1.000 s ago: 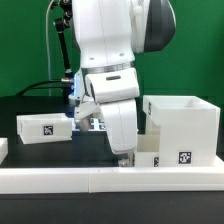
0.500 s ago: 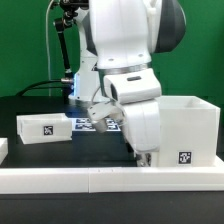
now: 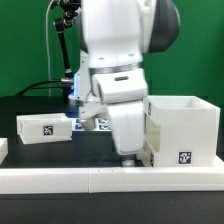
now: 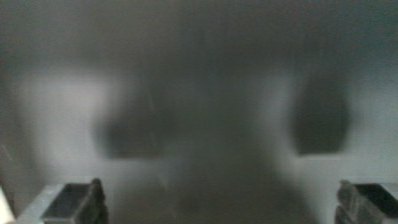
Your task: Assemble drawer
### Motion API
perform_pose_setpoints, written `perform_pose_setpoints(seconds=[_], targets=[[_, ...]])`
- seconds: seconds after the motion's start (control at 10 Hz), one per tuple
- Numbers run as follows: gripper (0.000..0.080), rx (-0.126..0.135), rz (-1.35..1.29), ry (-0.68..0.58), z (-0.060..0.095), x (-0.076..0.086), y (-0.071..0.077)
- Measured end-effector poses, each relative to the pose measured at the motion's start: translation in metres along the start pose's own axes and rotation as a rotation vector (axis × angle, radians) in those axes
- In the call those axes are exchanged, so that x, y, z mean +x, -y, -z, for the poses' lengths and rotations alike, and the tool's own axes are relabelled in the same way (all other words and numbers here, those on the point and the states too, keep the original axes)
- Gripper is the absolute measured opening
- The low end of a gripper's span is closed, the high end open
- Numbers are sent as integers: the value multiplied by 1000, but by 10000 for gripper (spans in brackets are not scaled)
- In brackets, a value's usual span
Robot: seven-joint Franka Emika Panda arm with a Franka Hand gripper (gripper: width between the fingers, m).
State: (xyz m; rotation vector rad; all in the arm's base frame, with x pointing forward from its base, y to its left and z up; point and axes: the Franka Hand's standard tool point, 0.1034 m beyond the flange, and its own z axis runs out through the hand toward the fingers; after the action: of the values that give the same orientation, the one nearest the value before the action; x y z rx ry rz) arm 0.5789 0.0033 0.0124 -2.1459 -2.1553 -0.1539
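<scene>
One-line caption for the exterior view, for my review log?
End effector low beside the boxy casing, a small tray apart at the exterior view's left.

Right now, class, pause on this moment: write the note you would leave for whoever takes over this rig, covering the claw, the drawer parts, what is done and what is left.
Claw: open, nothing between its fingers. The wrist view is too blurred to tell what it faces.
Arm: low, close beside the casing.
Parts: the casing is on the exterior view's right. One tray is on the left, apart from it. Only this tray shows clearly.
Done: one tray is in the casing's lower slot.
Left: probably grasp the other tray and slide it into the casing.
</scene>
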Motion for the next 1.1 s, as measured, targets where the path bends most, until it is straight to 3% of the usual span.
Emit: perform_pose_setpoints(seconds=[0.2, 0.5, 0.6, 0.8, 1.1], targets=[[648, -21, -43, 15, 12, -28, 0], [648, -63, -109, 39, 32, -47, 33], [648, -121, -143, 49, 40, -52, 45], [648, -125, -165, 60, 47, -57, 67], [649, -122, -191, 60, 49, -60, 71]])
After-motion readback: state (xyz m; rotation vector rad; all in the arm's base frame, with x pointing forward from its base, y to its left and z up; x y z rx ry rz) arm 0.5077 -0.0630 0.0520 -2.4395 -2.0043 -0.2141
